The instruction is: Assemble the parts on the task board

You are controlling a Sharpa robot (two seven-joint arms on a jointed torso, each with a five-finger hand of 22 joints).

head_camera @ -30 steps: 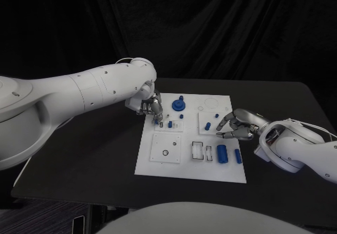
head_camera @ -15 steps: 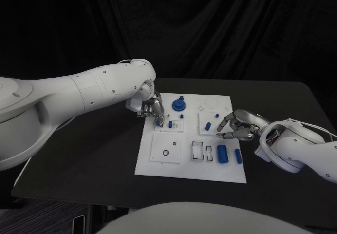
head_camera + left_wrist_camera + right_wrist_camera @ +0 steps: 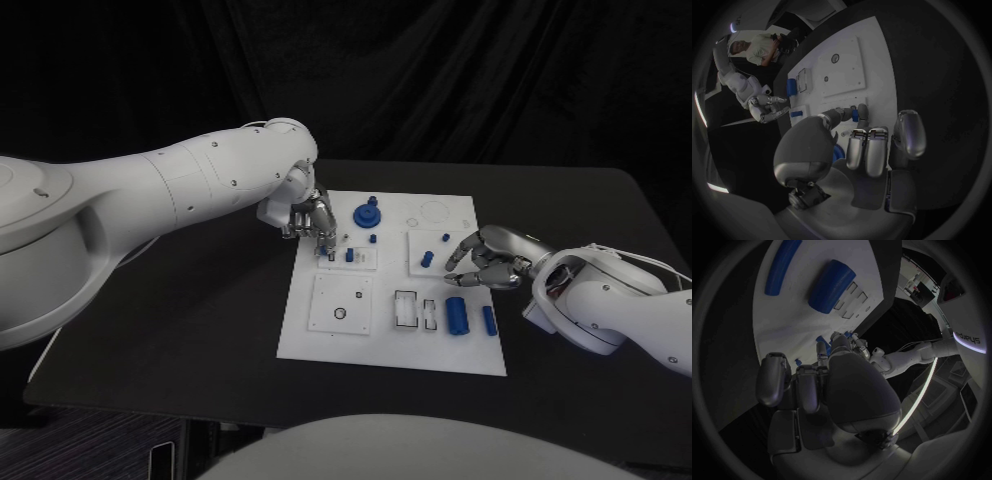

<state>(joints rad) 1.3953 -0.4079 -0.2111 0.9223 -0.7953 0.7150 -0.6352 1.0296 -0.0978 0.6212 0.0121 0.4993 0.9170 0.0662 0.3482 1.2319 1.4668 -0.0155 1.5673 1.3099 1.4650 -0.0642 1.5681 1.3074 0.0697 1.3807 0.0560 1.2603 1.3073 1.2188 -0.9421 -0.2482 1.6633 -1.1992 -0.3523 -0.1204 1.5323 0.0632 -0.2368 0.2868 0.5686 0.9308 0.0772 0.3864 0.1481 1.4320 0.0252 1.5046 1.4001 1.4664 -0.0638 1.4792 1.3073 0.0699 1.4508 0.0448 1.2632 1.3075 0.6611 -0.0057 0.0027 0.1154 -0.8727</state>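
Observation:
The white task board (image 3: 389,345) lies mid-table. My left hand (image 3: 310,222) hangs over its far left edge, fingers pointing down at a small inset plate (image 3: 364,262). In the left wrist view, the thumb and a finger of the left hand (image 3: 861,150) pinch a small blue part (image 3: 855,115) close to the board (image 3: 848,65). My right hand (image 3: 490,258) sits at the board's right edge with fingers curled and nothing seen in them. One fingertip lies close to a short blue peg (image 3: 427,259).
A blue knob (image 3: 366,213) stands at the board's far side. A thick blue cylinder (image 3: 456,313) and a slim one (image 3: 489,320) lie near the right front. Cut-outs (image 3: 408,308) mark the board's middle. Black table surrounds the board.

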